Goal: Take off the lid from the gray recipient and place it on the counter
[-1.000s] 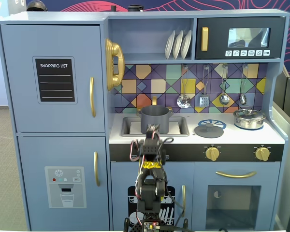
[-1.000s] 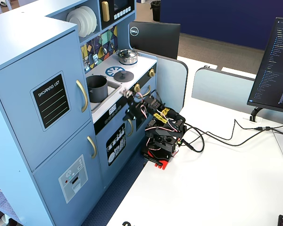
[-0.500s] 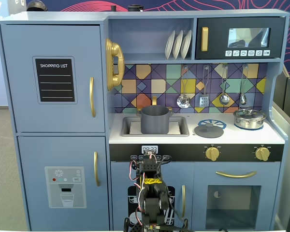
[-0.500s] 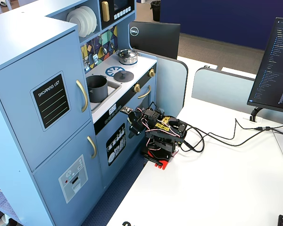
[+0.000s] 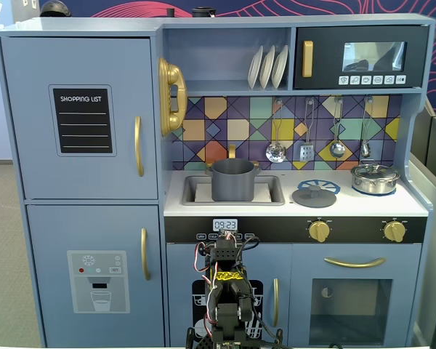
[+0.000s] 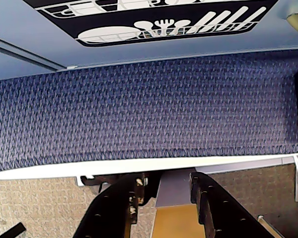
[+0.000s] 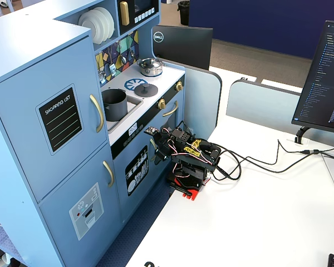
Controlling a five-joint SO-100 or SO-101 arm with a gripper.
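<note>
the lid (image 5: 314, 195) lies flat on the white counter (image 5: 414, 205), knob up, over the blue-and-white burner print, just beside the sink recess. the gray recipient (image 5: 233, 179) stands open-topped in the sink recess, nothing covering it. in the angled fixed view we read the same: gray recipient (image 7: 114, 104) bare, lid (image 7: 146, 89) on the worktop between it and the steel pot (image 7: 150, 67).

we judge the task as done as far as these views show: lid off, lid set down, nothing left in the jaws. what remains, if anything, is only parking the arm.

the arm is folded low against its base near the bench edge that faces the toy kitchen, well apart from the counter. the gripper (image 6: 164, 198) points toward the dishwasher door and the blue carpet strip; its jaws stand apart with an empty gap between them.

hard to make out:
- gripper in both fixed views is buried in servos and cabling; jaw state unreadable there.
- wrist view cuts off the jaws at the bottom edge and shows none of the counter.
- inside of the recipient is not visible.
- how the lid's edge sits against the sink rim is too small to tell.
</note>
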